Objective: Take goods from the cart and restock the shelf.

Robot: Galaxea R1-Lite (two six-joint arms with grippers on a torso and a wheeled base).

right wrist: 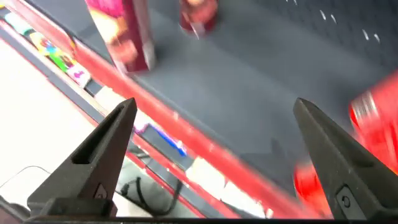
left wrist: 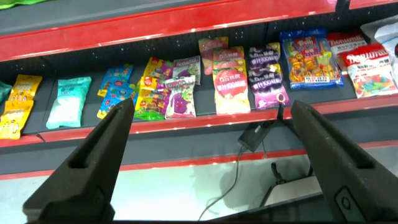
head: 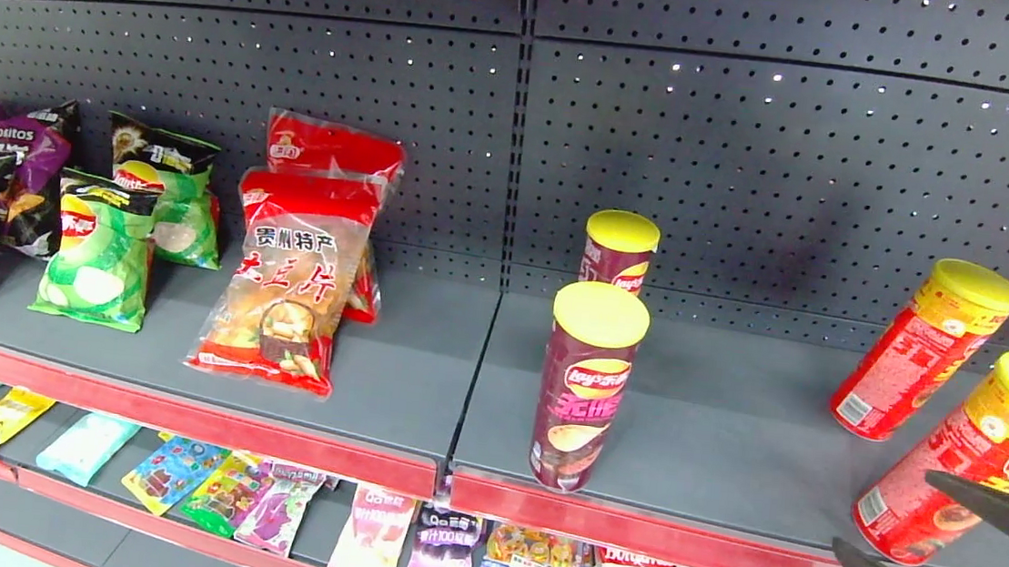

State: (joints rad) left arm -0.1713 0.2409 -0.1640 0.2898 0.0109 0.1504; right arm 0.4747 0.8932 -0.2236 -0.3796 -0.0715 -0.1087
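— Behind?
— Dark grey pegboard back (head: 754,141) of the shelf (head: 713,402), spanning nine to three o'clock; pinpricks of light (head: 674,65) toward twelve.
— And down at six?
— Lower shelf tier, with small sweet packets lying side by side.

- I'm looking at a shop aisle: a dark grey metal shelf (head: 711,429) with a perforated pegboard back panel (head: 754,141) behind it.
- A red front strip (head: 182,420), the price-rail kind, runs along the shelf edge.
- Stock stands in rows facing out: chip bags (head: 100,262) at the left, red-topped snack bags (head: 284,301) left of centre, purple chip canisters (head: 588,391) at centre, red chip canisters (head: 923,352) at the right.
- Along the bottom of the frame, a lower tier holds small sweet packets (head: 266,505) laid side by side.
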